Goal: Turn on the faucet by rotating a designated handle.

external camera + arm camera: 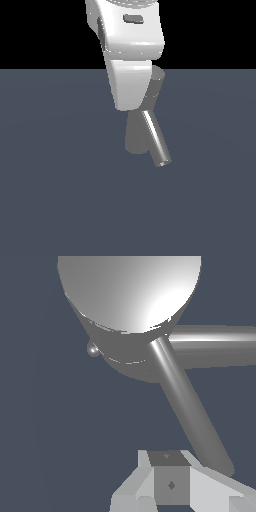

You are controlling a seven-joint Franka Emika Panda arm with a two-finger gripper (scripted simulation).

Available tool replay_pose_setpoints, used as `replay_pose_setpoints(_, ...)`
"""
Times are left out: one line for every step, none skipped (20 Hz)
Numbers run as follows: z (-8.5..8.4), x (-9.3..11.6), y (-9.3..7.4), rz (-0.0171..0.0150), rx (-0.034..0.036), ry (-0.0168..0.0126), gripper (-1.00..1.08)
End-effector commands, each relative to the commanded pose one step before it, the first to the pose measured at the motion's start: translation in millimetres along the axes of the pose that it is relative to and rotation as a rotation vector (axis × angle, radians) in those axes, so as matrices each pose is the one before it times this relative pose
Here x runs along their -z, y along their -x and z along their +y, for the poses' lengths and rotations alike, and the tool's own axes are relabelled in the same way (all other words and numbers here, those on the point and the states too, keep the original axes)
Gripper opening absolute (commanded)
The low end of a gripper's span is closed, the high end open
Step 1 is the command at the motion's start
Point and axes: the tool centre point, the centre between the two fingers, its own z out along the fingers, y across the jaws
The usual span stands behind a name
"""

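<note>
The faucet (136, 136) is a grey leaning column, and its shiny slanted spout (156, 142) points down toward the exterior view's right. My white gripper (131, 100) hangs in front of the faucet's upper part and hides the handle there. The wrist view looks down on the round cap (130, 291), with the thick spout (215, 346) running sideways beneath it. The thin handle (192, 406) runs from the cap's edge to just beside my gripper (170, 478). The fingers sit together with no gap and nothing between them. I cannot tell whether they touch the handle's end.
The faucet stands on a flat dark blue-grey floor (60, 190). A small round knob (92, 349) sticks out of the faucet body under the cap, on the side away from the spout.
</note>
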Motion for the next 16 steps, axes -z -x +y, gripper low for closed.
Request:
replay_pose_setpoints(7.81,-0.24,-7.45,0.00559,-0.01133,0.00521,-1.0)
replay_pose_setpoints(1.46,0.08,-1.02,0.0,0.0,0.0,-1.0)
replay_pose_setpoints(1.55,-0.2,-1.39,0.00026,-0.00072,0.00061,-1.0)
replay_pose_setpoints(1.44,0.08,-1.02,0.0,0.0,0.0,-1.0)
replay_pose_setpoints(1.44,0.08,-1.01,0.0,0.0,0.0,-1.0)
replay_pose_setpoints(1.53,-0.2,-1.38,0.00026,-0.00072,0.00061,-1.0)
replay_pose_setpoints(1.43,0.07,-1.01,0.0,0.0,0.0,-1.0)
replay_pose_setpoints(1.42,0.07,-1.01,0.0,0.0,0.0,-1.0)
replay_pose_setpoints(1.52,-0.2,-1.37,0.00026,-0.00072,0.0006,-1.0)
replay_pose_setpoints(1.41,0.07,-1.0,0.0,0.0,0.0,-1.0)
replay_pose_setpoints(1.41,0.07,-1.0,0.0,0.0,0.0,-1.0)
replay_pose_setpoints(1.51,-0.2,-1.36,0.00026,-0.00072,0.0006,-1.0)
replay_pose_setpoints(1.4,0.07,-0.99,0.0,0.0,0.0,-1.0)
replay_pose_setpoints(1.47,-0.12,-1.25,0.00019,-0.00051,0.00042,-1.0)
replay_pose_setpoints(1.39,0.07,-0.99,0.0,0.0,0.0,-1.0)
replay_pose_setpoints(1.39,0.07,-0.99,0.0,0.0,0.0,-1.0)
